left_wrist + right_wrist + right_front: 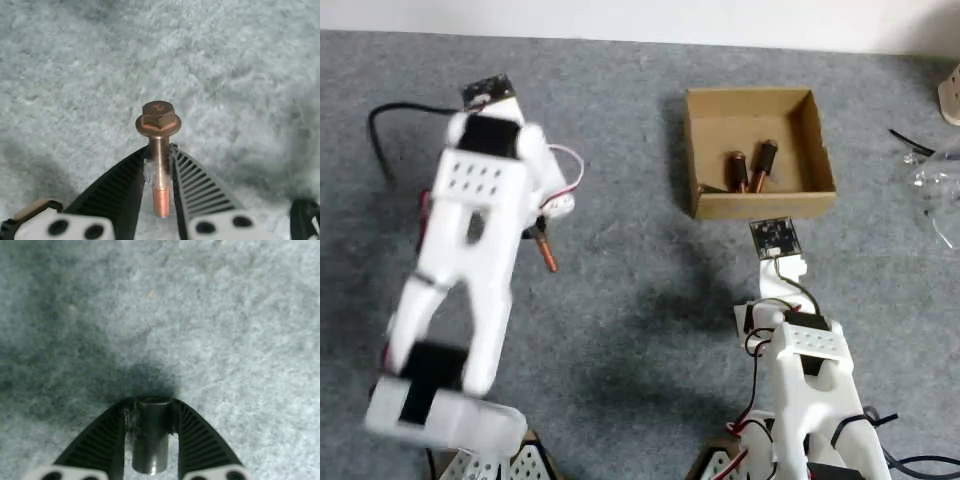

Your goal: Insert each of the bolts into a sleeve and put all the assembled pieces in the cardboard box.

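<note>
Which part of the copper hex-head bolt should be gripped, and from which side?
Best on the smooth shank just under the flanged head, closing across it from both sides: the flange should stop slipping, and the tip stays free for the dark cylindrical sleeve. The left tool holds the copper hex-head bolt roughly so.

Two assembled pieces (763, 162) lie in the cardboard box (765, 205). The bolt (548, 250) is left of the box; the sleeve (151, 435), in the right gripper (150, 407), just before it.

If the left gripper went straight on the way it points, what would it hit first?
The grey mat lies ahead. The bolt in the left gripper sticks out past the fingers, so its head would probably touch first; depth is unclear.
</note>
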Controlling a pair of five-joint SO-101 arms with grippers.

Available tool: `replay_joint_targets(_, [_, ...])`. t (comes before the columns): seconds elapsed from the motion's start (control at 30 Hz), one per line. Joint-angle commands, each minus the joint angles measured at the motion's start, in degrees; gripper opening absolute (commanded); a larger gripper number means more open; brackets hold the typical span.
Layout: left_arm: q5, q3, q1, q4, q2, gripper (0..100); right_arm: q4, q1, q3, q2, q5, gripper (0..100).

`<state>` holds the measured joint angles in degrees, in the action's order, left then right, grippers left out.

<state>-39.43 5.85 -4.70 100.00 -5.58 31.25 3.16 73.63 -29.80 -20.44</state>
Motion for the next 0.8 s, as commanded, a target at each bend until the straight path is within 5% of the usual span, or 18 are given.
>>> replay_joint_targets(0.0, [4.13, -5.76, -0.66, 0.44, -14.02, 0, -2.68, 1.36, -1.27, 0.31, -0.62, 0.5])
replay_joint_targets(0.43, [13.89, -39.78, -0.57, -13.45, -46.11, 1, -2.68, 1.36, -1.27, 0.22, -0.62, 0.5])
replay_joint_targets(0.77, [16.44, -69.05, -0.75, -39.74, -68.79, 1, -2.68, 1.36, -1.27, 0.22, -0.62, 0.5])
